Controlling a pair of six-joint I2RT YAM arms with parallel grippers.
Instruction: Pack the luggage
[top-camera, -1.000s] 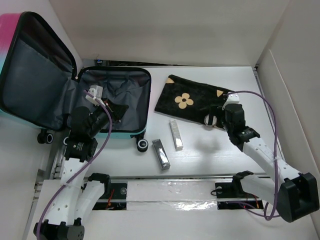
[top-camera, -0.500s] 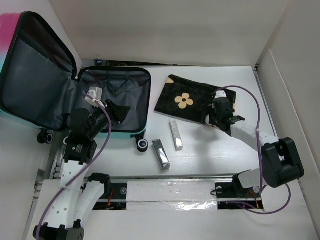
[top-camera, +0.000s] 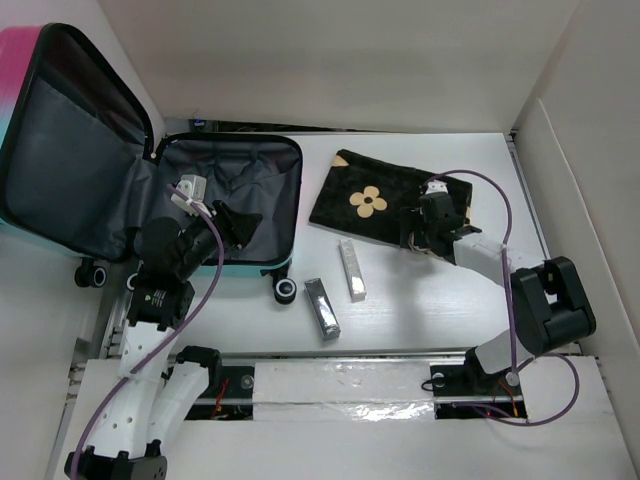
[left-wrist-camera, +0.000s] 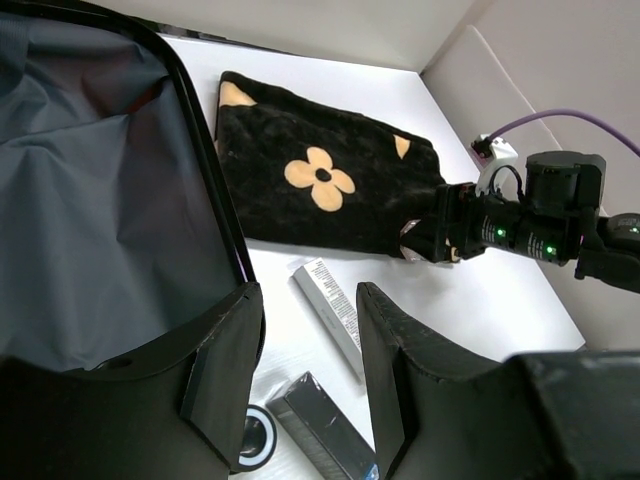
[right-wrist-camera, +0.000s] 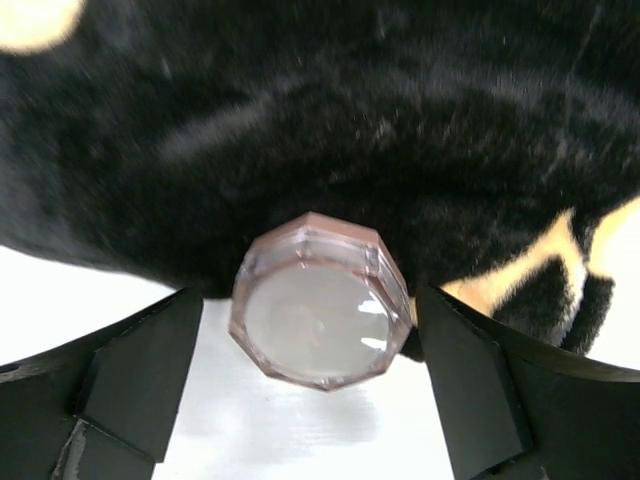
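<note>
The luggage (top-camera: 225, 200) lies open at the left, its pink-to-teal lid standing up and its dark grey lining (left-wrist-camera: 100, 200) showing. My left gripper (top-camera: 236, 224) hangs open and empty over the luggage's near right edge, as the left wrist view (left-wrist-camera: 305, 385) shows. My right gripper (top-camera: 418, 236) is open and low at the near edge of the flat black pouch with tan flower (top-camera: 370, 200). A small clear faceted jar (right-wrist-camera: 320, 300) sits between the right gripper's jaws (right-wrist-camera: 305, 335) with a gap on each side, touching the pouch (right-wrist-camera: 300, 120).
A long white box (top-camera: 351, 268) and a dark box (top-camera: 321, 306) lie on the table right of the luggage and in front of the pouch, both also in the left wrist view (left-wrist-camera: 330, 310) (left-wrist-camera: 320, 430). A luggage wheel (top-camera: 286, 290) sits beside the dark box. White walls stand behind and at the right.
My right arm has folded in and its gripper has moved left and down until its jaws straddle the jar. My left gripper has opened partway over the luggage.
</note>
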